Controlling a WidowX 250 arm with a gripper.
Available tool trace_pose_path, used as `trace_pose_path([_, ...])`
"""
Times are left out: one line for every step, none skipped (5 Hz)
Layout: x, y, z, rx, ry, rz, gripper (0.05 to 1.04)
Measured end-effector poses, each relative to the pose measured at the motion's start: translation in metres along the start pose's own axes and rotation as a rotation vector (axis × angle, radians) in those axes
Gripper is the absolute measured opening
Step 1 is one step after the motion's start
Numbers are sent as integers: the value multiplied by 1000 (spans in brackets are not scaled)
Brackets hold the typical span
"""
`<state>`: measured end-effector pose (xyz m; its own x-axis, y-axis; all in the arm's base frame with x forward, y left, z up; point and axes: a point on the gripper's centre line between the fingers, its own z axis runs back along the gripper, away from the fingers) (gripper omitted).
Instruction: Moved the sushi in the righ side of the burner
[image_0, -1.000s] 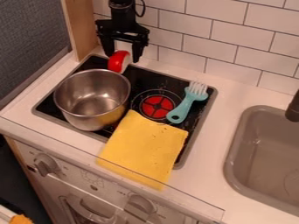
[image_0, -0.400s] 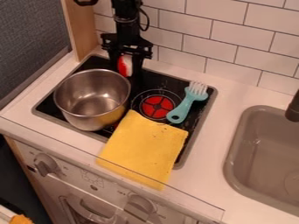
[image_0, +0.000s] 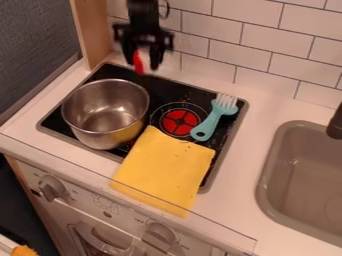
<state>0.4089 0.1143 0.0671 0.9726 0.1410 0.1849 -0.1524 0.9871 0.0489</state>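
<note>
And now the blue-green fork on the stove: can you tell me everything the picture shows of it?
The fork is blue-green with paler, whitish tines, smooth and plastic-looking. Its handle widens towards the end, where there is a round hole. It lies along the right side of the red-marked burner, on the black stove top, slanting so that the tines point to the tiled wall and the handle towards the yellow cloth, which it does not overlap.

A pot (image_0: 105, 114) is standing on the left of the stove (image_0: 177, 91), a fork (image_0: 212, 121) is lying right, a cloth (image_0: 163, 170) is overlapping stove and counter (image_0: 234, 210) in front, a sink (image_0: 262, 190) is sitting further right
</note>
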Motion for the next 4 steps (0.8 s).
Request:
trace_pose_path([-21,25,21,58,-38,22,642])
trace_pose_path([-45,59,18,108,-17,28,642])
trace_pose_path([-57,87,14,120,-9,2,642])
trace_pose_path([-70,105,-4,51,22,10,642])
